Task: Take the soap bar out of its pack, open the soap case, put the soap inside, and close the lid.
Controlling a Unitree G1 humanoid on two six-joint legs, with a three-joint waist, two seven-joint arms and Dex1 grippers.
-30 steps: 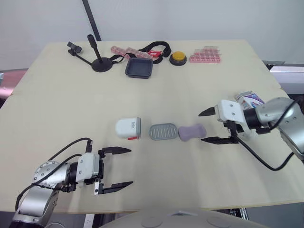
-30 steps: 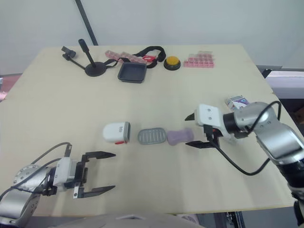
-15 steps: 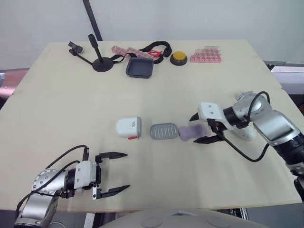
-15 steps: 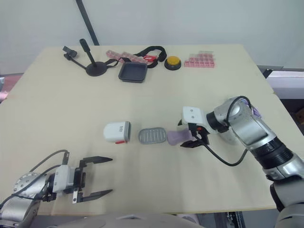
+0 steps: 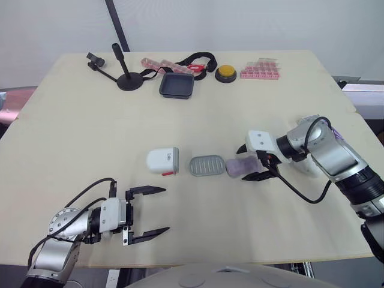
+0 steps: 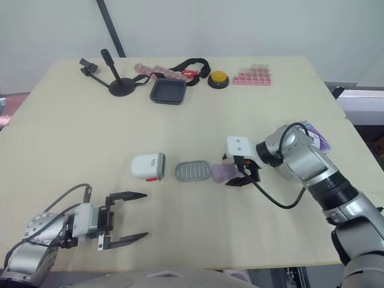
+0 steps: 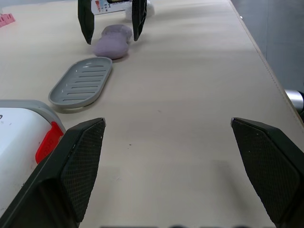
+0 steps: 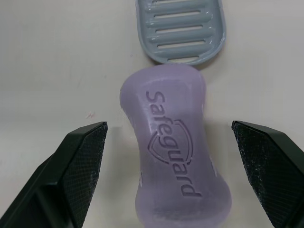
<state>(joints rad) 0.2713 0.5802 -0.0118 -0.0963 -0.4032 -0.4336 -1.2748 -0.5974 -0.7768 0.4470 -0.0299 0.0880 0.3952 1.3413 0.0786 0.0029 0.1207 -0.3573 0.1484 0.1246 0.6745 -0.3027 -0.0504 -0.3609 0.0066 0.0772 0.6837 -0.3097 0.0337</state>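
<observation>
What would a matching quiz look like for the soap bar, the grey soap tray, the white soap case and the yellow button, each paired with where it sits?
Things:
1. soap bar
2. grey soap tray
3. white soap case
4. yellow button

Places:
A. far side, beside the pink pill organiser
B. between the open fingers of the right pincer
C. middle of the row of three
D. left end of the row of three

Pairs: 1-B, 2-C, 3-D, 4-A

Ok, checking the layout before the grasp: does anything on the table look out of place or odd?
Only mildly: the grey slatted tray lies loose on the table between the white soap case and the purple soap bar, its end right against the soap. Nothing looks spilled or damaged.
</observation>
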